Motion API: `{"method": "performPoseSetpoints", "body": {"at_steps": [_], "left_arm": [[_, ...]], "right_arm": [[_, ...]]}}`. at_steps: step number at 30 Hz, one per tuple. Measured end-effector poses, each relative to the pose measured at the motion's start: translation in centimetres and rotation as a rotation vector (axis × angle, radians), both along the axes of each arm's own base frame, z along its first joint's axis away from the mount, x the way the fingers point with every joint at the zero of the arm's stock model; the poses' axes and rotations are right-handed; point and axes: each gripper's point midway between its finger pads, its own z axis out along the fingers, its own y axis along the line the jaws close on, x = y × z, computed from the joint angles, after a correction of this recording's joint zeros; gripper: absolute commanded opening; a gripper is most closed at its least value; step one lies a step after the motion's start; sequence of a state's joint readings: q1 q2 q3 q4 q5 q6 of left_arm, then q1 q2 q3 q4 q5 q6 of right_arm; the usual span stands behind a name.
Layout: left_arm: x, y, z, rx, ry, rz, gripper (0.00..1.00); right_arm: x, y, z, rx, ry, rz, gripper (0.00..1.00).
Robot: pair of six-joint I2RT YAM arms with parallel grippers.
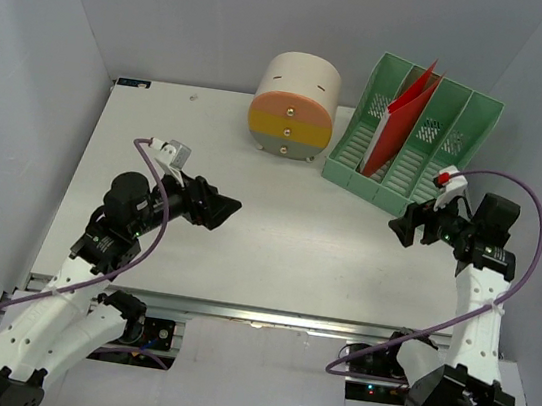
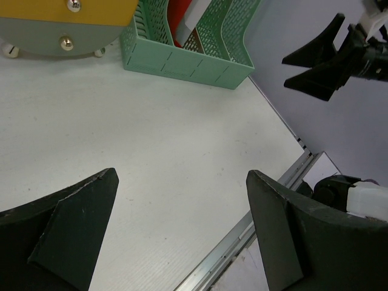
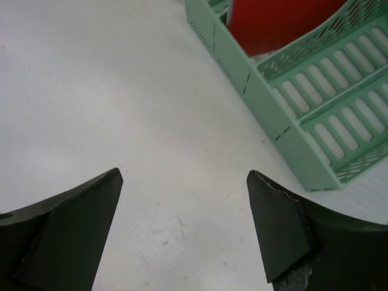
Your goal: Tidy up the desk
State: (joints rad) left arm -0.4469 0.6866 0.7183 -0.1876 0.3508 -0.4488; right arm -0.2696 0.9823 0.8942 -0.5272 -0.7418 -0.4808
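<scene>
White desk lies flat beneath both arms. Left gripper hovers left of centre, jaws apart, holding nothing. Right gripper, likewise spread and empty, hangs near the right edge, just beside the green file rack at the far right corner, making it the nearer arm.

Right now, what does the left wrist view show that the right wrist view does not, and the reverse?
Only the left wrist view: the round drawer unit, the metal front rail, and the open left hand. Only the right wrist view: the slotted floors of empty compartments. Both: the green file rack, the red folder in it, the white desk, and the open right hand.
</scene>
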Motion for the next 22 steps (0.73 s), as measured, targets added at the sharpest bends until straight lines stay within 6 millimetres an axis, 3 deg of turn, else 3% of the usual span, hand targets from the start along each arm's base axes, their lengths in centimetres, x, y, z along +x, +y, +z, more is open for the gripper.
{"method": "performPoseSetpoints", "body": {"at_steps": [3,8,15,22], "left_arm": [[0.3,-0.2,0.4,0.005,-0.004,-0.006,0.98],[-0.1,0.0,0.3,0.017,-0.01,-0.011,0.98],[-1.6,0.7,-0.1,-0.005,-0.038,-0.01,0.98],[-2.1,1.0,-0.9,-0.003,-0.034,-0.007,0.98]], "right_arm": [[-1.7,0.3,-1.4,0.019,0.025,-0.029,0.9],[-2.7,-0.3,-2.1,0.045,0.027,-0.146,0.9],[-2.9,-2.3,-0.3,0.011,-0.108,-0.32,0.9],[-3.1,-2.9,-0.2,0.029,-0.124,-0.382,0.9]]}}
